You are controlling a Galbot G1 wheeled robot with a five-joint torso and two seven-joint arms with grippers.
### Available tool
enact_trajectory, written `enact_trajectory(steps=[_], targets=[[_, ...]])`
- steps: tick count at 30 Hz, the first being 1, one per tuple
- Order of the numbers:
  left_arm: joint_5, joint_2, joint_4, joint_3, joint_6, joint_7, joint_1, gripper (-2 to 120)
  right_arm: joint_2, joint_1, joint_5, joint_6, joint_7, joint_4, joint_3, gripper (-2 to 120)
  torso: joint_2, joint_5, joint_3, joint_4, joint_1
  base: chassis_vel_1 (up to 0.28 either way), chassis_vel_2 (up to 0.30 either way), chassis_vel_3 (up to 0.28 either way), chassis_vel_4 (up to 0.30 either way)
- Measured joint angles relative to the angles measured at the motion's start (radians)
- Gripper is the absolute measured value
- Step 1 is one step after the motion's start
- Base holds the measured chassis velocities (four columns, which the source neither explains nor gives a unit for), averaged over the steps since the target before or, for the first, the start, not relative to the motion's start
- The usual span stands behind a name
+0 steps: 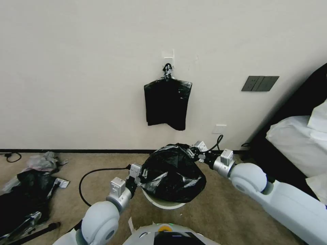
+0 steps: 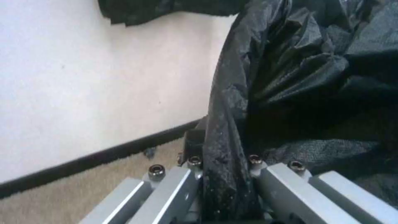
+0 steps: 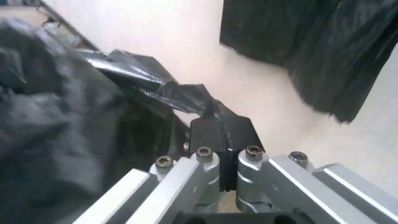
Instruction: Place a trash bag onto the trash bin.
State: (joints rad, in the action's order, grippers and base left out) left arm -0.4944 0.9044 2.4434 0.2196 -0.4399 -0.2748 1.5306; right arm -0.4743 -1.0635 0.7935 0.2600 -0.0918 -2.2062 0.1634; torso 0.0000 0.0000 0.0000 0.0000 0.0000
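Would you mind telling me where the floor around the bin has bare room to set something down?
Bare carpet lies to the right of the trash bin, under the right gripper, up to the bed. Another patch lies between the bin and the litter heap, crossed by a black cable. The bin is crowded: both grippers, left gripper included, clamp the trash bag.

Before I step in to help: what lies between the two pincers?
The head view shows the trash bag stretched between the left pincer and right pincer, each shut on an edge, draped over the trash bin.
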Motion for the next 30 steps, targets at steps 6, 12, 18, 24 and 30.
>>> enact_trajectory(steps=[6,12,18,24,30], targets=[[0.057,0.002,0.000,0.002,0.043,0.053,0.014,1,0.025,0.057,0.013,-0.004,-0.070,0.060,-0.061,0,0.000,0.0000,0.000,0.0000,0.000,0.000,0.000,0.000,0.000],[0.109,0.002,0.000,0.001,0.077,0.100,0.025,1,0.031,0.134,-0.046,-0.063,-0.131,0.138,-0.184,0,0.000,0.0000,0.000,-0.0001,0.000,0.000,0.000,0.000,0.000],[0.142,0.002,0.005,-0.005,0.101,0.142,0.049,1,0.036,0.198,-0.112,-0.129,-0.201,0.203,-0.273,0,0.000,0.0000,0.000,-0.0001,0.000,0.000,0.000,0.000,0.000],[0.155,0.000,0.008,-0.007,0.108,0.154,0.057,1,0.036,0.223,-0.164,-0.174,-0.237,0.241,-0.313,0,0.000,-0.0001,0.000,-0.0001,0.000,0.000,0.000,0.000,0.000],[0.155,0.009,0.008,-0.008,0.109,0.152,0.069,1,0.039,0.195,-0.197,-0.197,-0.251,0.247,-0.298,0,0.000,0.0001,0.000,-0.0001,0.000,0.000,0.000,0.000,0.000]])
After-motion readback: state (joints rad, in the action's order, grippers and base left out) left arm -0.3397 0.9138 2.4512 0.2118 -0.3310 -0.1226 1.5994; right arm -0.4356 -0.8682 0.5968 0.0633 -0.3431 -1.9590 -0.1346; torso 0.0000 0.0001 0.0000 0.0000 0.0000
